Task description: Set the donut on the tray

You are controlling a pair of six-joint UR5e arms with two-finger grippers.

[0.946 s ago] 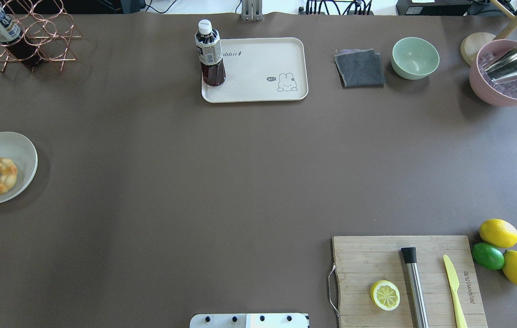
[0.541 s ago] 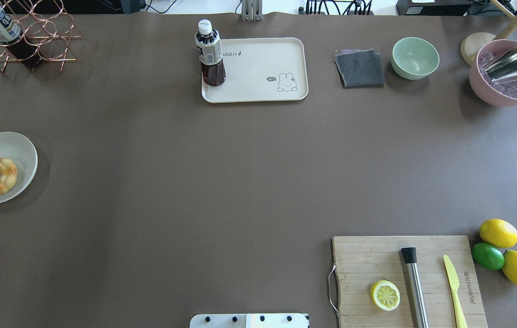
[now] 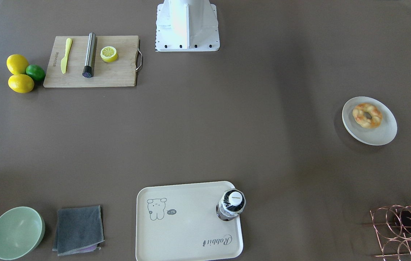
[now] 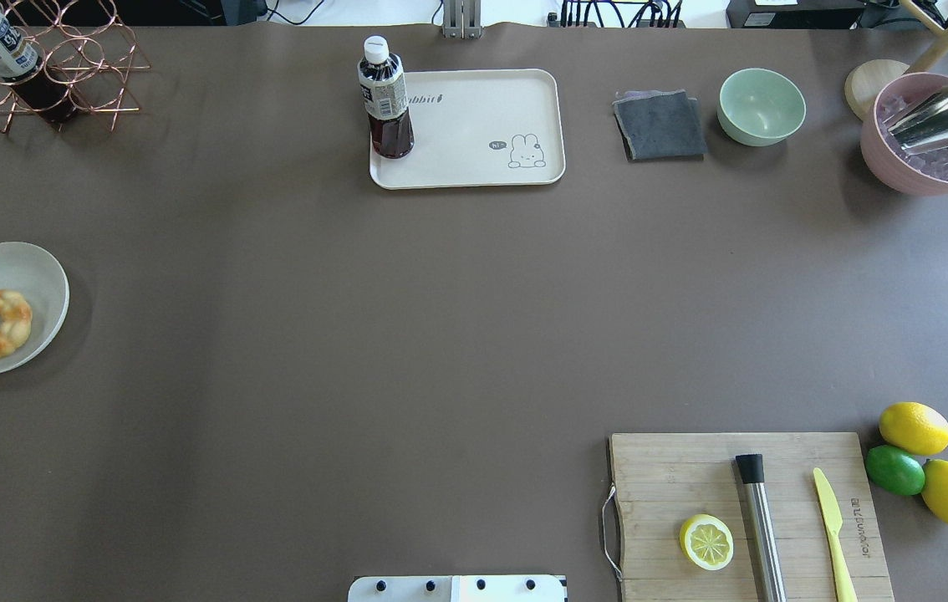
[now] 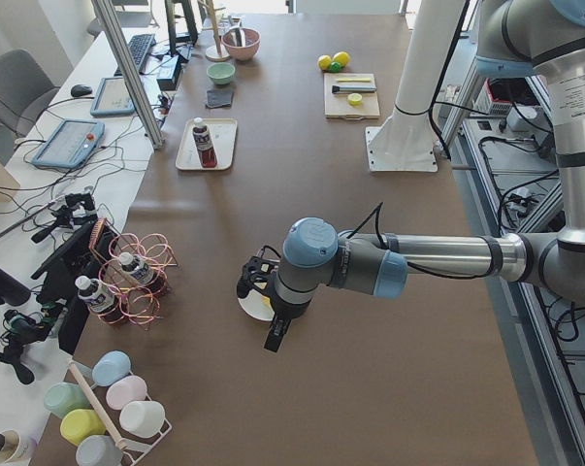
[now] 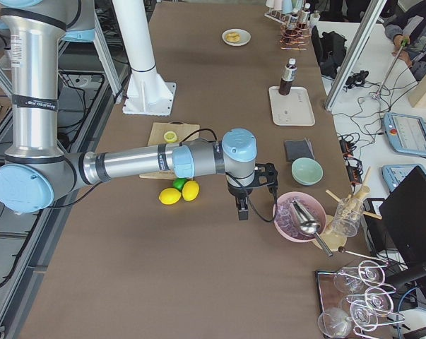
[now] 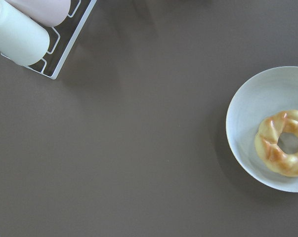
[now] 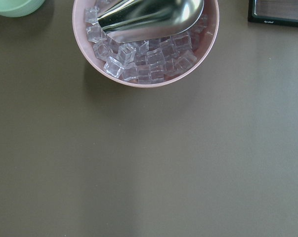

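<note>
Donut (image 7: 284,143): lay flat in a plate (image 7: 237,123), off to one side of my left gripper (image 5: 273,342) rather than beneath it.
Left gripper: hung pointing down, just beside the plate; I could not tell whether its fingers were apart or together.
Right gripper (image 6: 241,210): hung near the ice bowl (image 4: 892,171), far from the donut; fingers likewise untellable.
Reason: I judged my left arm was staged for the pick, the plate being on its side.
Tray (image 4: 474,125): well apart from my left gripper; a bottle (image 4: 386,100) stood at one corner, the rest bare.
Textures: donut braided, glossy, golden with orange-brown patches; plate pale, smooth, shallow; tray cream, round-cornered.
</note>
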